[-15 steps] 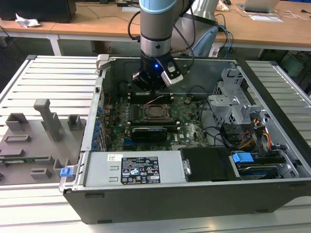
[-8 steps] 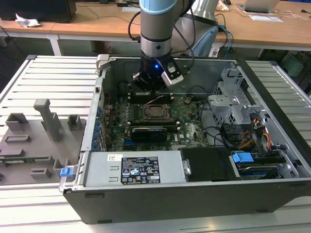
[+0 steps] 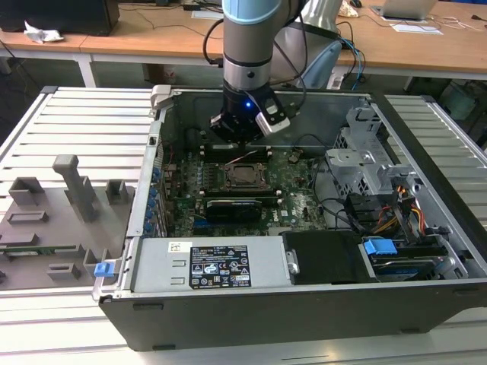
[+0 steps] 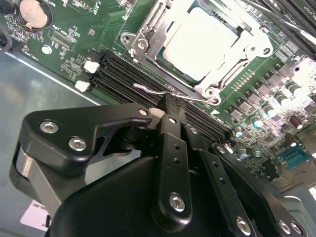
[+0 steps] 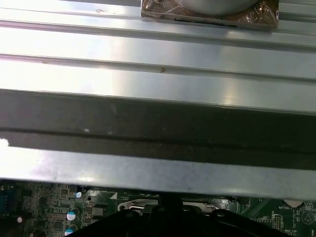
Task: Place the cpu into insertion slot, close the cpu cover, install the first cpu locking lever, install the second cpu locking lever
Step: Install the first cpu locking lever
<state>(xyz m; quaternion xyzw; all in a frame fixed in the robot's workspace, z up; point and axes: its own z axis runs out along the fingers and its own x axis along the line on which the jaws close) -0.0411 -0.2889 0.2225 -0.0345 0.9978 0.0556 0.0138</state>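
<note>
1. Exterior view, near edge of the open case (image 3: 137,228): power supply (image 3: 209,262), then drive bay with blue clips (image 3: 379,247) toward that view's right.
2. Grey fixture blocks (image 3: 72,186) sit on the slatted table (image 3: 84,114), outside the case.
3. Motherboard (image 3: 293,194) mid-case; cpu (image 4: 200,44) sits in the slot (image 4: 148,37), cover (image 4: 232,64) down around it.
4. Gripper (image 4: 165,106) is pinched narrow just beside the socket, tips at a thin wire lever (image 4: 148,89) over the RAM slots (image 4: 116,76). Contact unclear.
5. Desks (image 3: 152,30) behind.
</note>
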